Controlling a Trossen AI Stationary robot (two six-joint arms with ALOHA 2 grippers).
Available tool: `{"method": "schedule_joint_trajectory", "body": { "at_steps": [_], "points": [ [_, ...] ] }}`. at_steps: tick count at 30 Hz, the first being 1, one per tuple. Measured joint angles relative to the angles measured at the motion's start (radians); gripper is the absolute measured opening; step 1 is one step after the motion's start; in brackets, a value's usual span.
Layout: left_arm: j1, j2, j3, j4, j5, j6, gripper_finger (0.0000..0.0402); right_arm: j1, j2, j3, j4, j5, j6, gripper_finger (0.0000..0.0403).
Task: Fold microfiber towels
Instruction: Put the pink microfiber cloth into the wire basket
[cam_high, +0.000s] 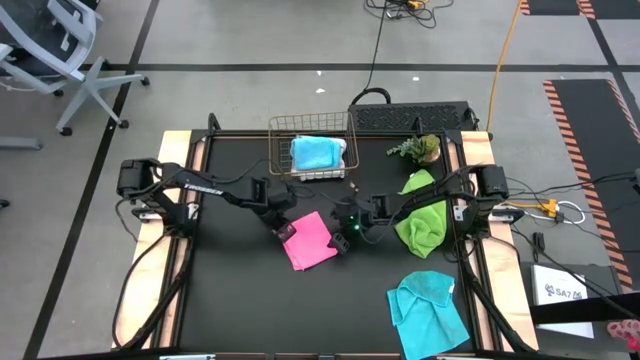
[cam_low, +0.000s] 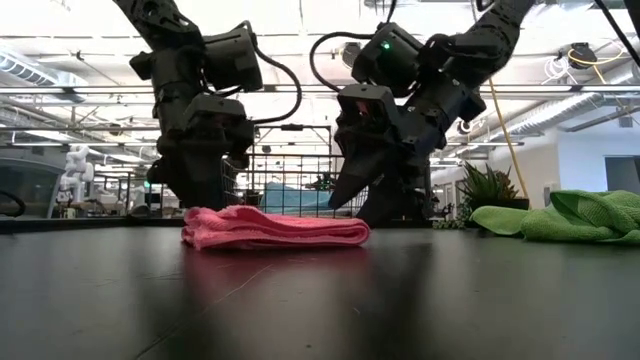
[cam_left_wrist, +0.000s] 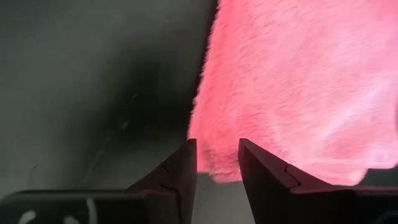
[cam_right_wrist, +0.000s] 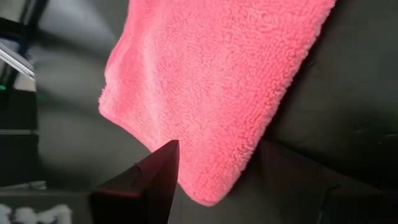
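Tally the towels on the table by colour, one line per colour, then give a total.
Pink towel: 1, folded mid-table between the two grippers
Lime green towel: 1, crumpled at the right side
Cyan-blue towels: 2, one in the wire basket, one loose at the front right
Total: 4 towels visible

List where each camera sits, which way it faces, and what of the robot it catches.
High: overhead, straight down on the table; both arms show.
Low: tabletop height, level across; both grippers above the pink towel.
Left wrist: past the left gripper onto the pink towel.
Right wrist: past the right gripper, open, over it.
All four share the pink towel.
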Motion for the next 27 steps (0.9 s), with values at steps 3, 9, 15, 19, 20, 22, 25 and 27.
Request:
{"method": "schedule_joint_trajectory", "body": {
  "at_steps": [3, 9, 15, 19, 20, 22, 25, 27],
  "points": [
    [0.0, 0.0, 0.0, -0.04, -0.028, 0.003, 0.012, 0.007, 0.0, -0.02, 0.035, 0.001, 0.024, 0.0217],
    [0.0, 0.0, 0.0, -0.058, -0.062, 0.001, 0.012, 0.006, 0.0, -0.027, 0.047, 0.004, 0.028, 0.0217],
    [0.0, 0.007, 0.0, -0.038, -0.064, -0.005, 0.012, 0.007, 0.0, -0.027, 0.054, 0.004, 0.032, 0.0217],
    [0.0, 0.032, -0.001, -0.032, -0.069, -0.002, 0.0135, 0.007, 0.0, -0.027, 0.054, 0.004, 0.032, 0.0217],
    [0.0, 0.043, 0.0, -0.03, -0.069, -0.005, 0.0143, 0.007, 0.0, -0.027, 0.054, 0.003, 0.032, 0.0217],
    [0.0, 0.058, 0.001, -0.03, -0.064, -0.024, 0.0162, 0.007, 0.0, -0.027, 0.055, 0.003, 0.032, 0.0217],
    [0.001, 0.077, 0.005, -0.03, -0.042, -0.03, 0.019, 0.007, 0.0, -0.027, 0.062, 0.003, 0.032, 0.0217],
    [0.001, 0.08, 0.004, -0.023, -0.037, -0.029, 0.0205, 0.007, 0.0, -0.027, 0.078, 0.004, 0.032, 0.0217]
  ]
}}
